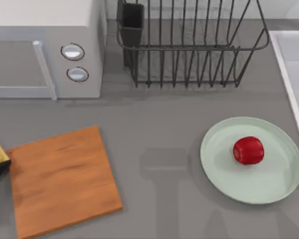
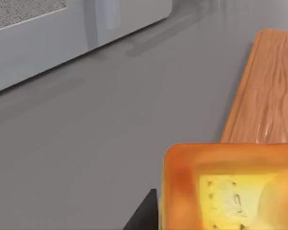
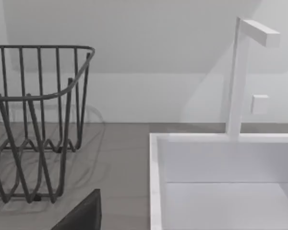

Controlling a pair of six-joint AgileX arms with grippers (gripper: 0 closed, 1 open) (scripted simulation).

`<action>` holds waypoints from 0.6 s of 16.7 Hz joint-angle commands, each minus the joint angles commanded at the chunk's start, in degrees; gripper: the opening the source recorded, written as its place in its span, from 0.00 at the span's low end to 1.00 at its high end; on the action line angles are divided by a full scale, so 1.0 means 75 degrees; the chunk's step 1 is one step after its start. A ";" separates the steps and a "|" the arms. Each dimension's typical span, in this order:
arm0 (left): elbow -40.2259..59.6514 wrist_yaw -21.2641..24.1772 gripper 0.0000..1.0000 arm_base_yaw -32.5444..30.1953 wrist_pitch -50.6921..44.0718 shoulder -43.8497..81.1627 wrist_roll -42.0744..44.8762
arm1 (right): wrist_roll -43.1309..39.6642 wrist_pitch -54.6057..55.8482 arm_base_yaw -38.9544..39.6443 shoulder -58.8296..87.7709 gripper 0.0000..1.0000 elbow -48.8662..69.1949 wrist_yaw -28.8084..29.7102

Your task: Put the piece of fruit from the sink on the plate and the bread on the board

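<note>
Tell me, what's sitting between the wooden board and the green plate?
Nothing. In the top view, only bare grey table lies between the board and the plate, which holds the red fruit.

bread (image 2: pixel 230 189) close, board (image 2: pixel 269 91) beyond

Even, soft, bright light falls on the grey bench (image 1: pixel 159 124). Faint blurred shadows lie between the board (image 1: pixel 62 181) and the plate (image 1: pixel 251 160). The fruit (image 1: pixel 248 150) shows a small gloss. The bread (image 2: pixel 230 187), close to the left wrist camera, looks soft-edged.
</note>
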 joint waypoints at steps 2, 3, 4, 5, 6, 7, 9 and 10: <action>0.0000 0.0000 0.02 0.0000 0.0000 0.0000 0.0000 | 0.0000 0.0000 0.0000 0.0000 1.00 0.0000 0.0000; 0.0000 0.0000 0.00 0.0000 0.0000 0.0000 0.0000 | 0.0000 0.0000 0.0000 0.0000 1.00 0.0000 0.0000; 0.0000 0.0000 0.00 0.0000 0.0000 0.0000 0.0000 | 0.0000 0.0000 0.0000 0.0000 1.00 0.0000 0.0000; 0.0000 0.0000 0.00 0.0000 0.0000 0.0000 0.0000 | 0.0000 0.0000 0.0000 0.0000 1.00 0.0000 0.0000; 0.0000 0.0000 0.00 0.0000 0.0000 0.0000 0.0000 | 0.0000 0.0000 0.0000 0.0000 1.00 0.0000 0.0000; 0.0000 0.0000 0.00 0.0000 0.0000 0.0000 0.0000 | 0.0000 0.0000 0.0000 0.0000 1.00 0.0000 0.0000; 0.0000 0.0000 0.00 0.0000 0.0000 0.0000 0.0000 | 0.0000 0.0000 0.0000 0.0000 1.00 0.0000 0.0000; 0.0000 0.0000 0.00 0.0000 0.0000 0.0000 0.0000 | 0.0000 0.0000 0.0000 0.0000 1.00 0.0000 0.0000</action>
